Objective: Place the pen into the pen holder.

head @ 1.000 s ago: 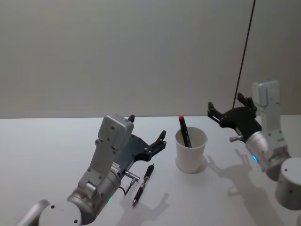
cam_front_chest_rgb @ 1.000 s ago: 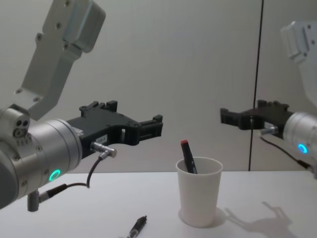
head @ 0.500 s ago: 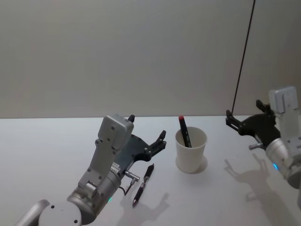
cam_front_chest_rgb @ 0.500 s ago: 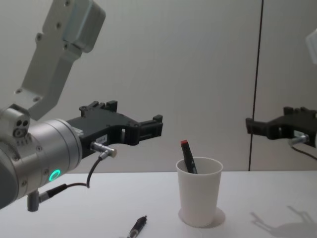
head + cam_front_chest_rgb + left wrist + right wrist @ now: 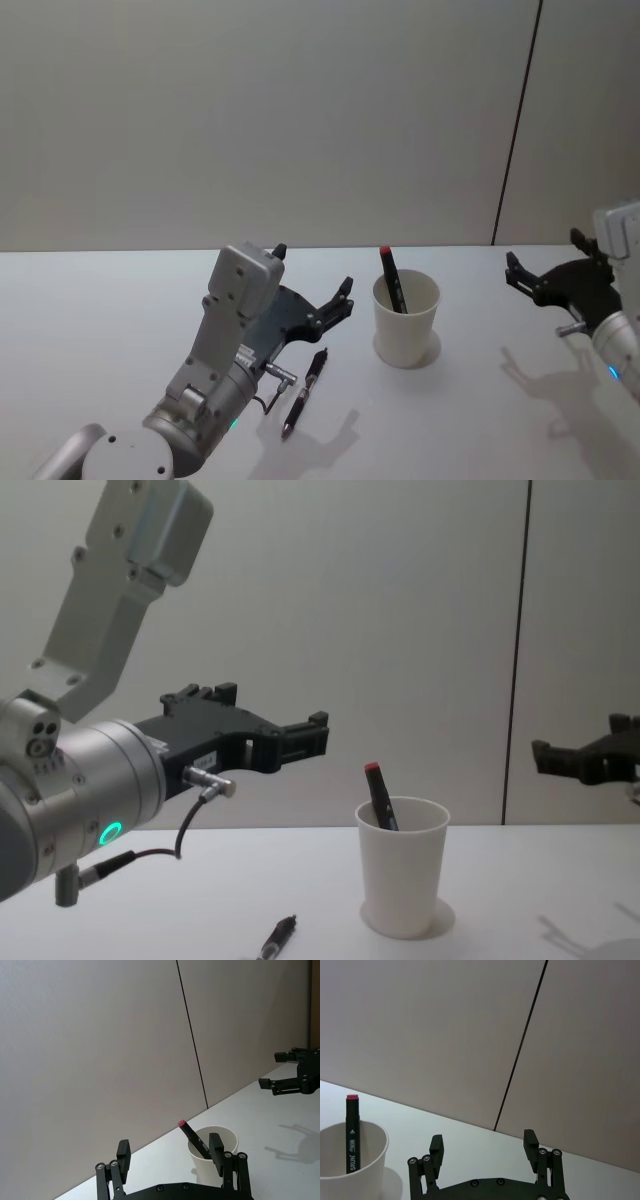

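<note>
The pen holder [image 5: 406, 322] is a white paper cup standing on the table, with a black, red-capped marker [image 5: 391, 278] leaning in it. A dark pen [image 5: 305, 392] lies flat on the table to the cup's left and nearer me. My left gripper [image 5: 313, 268] hovers open above that pen, pointing toward the cup, and holds nothing. My right gripper [image 5: 543, 252] is open and empty well to the right of the cup. The left wrist view shows the cup [image 5: 228, 1138] and marker [image 5: 192, 1135] beyond my left gripper [image 5: 169, 1149]. The chest view shows the pen's tip [image 5: 278, 938].
The white table [image 5: 100, 330] runs back to a plain grey wall with a dark vertical seam [image 5: 515, 130]. Bare tabletop lies between the cup and my right gripper, and to the far left.
My right gripper has drawn away from beside the cup toward the right edge, staying open. The left arm, the pen on the table and the cup have not moved.
</note>
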